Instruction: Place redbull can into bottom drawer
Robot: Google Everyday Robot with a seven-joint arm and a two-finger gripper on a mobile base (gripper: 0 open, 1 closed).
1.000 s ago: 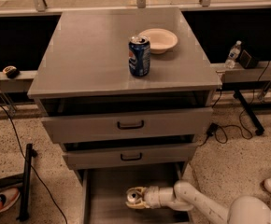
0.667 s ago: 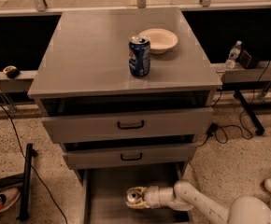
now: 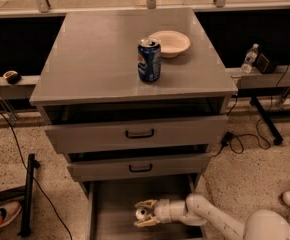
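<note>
The bottom drawer point(image 3: 116, 207) is pulled out at the foot of the grey cabinet, and its flat floor shows. My gripper point(image 3: 143, 214) reaches into it from the right, low over the floor. Its two pale fingers are open around the redbull can point(image 3: 142, 214). Only the can's small round end shows between them; the rest of the can is hidden by the gripper.
A blue Pepsi can point(image 3: 149, 60) and a white bowl point(image 3: 169, 43) stand on the cabinet top. The two upper drawers point(image 3: 135, 134) with black handles are slightly open above the gripper. A water bottle point(image 3: 249, 59) and cables are at the right, and shoes point(image 3: 0, 218) at the left.
</note>
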